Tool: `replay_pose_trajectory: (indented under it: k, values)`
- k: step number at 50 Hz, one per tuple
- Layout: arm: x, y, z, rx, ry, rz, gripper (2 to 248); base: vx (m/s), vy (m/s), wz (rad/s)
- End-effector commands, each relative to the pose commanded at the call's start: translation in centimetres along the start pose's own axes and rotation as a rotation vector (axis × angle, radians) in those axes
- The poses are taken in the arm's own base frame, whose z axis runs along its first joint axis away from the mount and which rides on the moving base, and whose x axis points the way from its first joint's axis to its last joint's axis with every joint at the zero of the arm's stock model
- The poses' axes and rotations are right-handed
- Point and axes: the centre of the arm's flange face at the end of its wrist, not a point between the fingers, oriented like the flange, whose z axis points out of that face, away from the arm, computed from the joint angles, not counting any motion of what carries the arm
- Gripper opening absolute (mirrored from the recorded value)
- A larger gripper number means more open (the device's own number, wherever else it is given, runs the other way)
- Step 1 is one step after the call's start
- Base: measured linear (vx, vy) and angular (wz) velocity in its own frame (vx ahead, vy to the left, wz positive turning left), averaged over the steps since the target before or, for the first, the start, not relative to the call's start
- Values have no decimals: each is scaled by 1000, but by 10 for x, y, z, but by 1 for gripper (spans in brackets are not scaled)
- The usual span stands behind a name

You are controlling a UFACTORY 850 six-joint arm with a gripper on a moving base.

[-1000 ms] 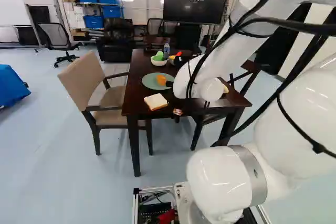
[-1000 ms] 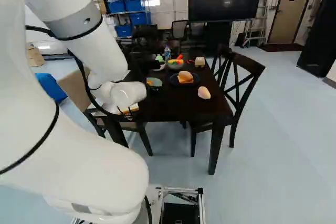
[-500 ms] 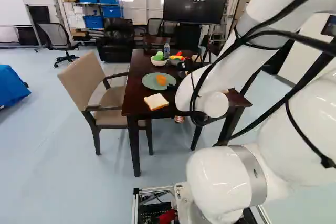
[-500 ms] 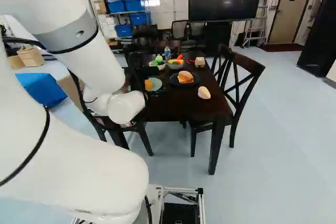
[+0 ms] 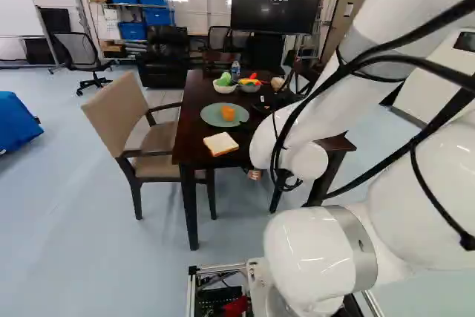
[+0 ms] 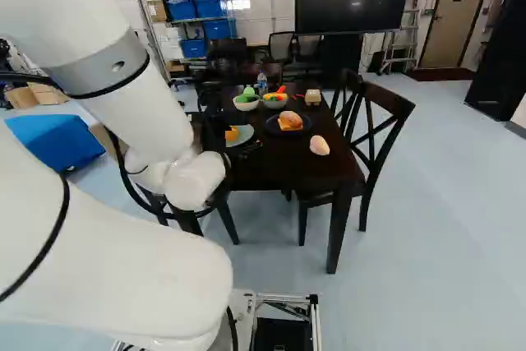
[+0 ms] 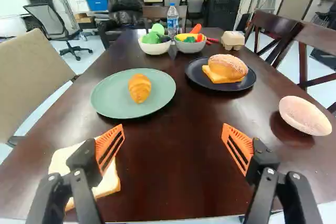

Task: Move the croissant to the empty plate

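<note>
At 6 o'clock, nearest: one pair of jaws, standing wide apart, nothing between the orange pads [image 7: 118,132]; height above the dark bench [image 7: 178,177] cannot be told. At 9 o'clock: one bread slice [image 7: 109,183], partly hidden by the left finger. Hazard: that finger, if lowered or swung, could drag it. At 2 o'clock: one pale oval item [image 7: 304,115], loose. Hazard: a sideways sweep could send it rolling. At 11 o'clock: one green plate [image 7: 115,107], bearing one croissant [image 7: 139,88] near its middle. Judged delivered, if this is the plate meant; no bare plate shows. Hazard: a needless second grasp, from taking the task as unfinished, could squash the croissant or tip the plate. At 1 o'clock: one black plate [image 7: 197,73], bearing one bun [image 7: 229,66]. Hazard: mistaken for the target, it offers scant room, and the croissant could slide off. At 12 o'clock, farthest: one white bowl [image 7: 154,49], one grey bowl [image 7: 190,47], one bottle [image 7: 172,20]. Hazard: overreach could topple the bottle, being tall and narrow
</note>
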Motion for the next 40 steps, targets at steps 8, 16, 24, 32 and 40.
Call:
replay_pose_trajectory:
  k: [8, 16, 24, 32, 40]
  values:
    - [-1, 0, -2, -1, 4, 0, 247, 0, 0, 0]
    - [-1, 0, -2, -1, 4, 0, 247, 0, 0, 0]
    - [-1, 0, -2, -1, 4, 0, 247, 0, 0, 0]
    - [-1, 0, -2, -1, 4, 0, 247, 0, 0, 0]
    - [-1, 0, -2, -1, 4, 0, 247, 0, 0, 0]
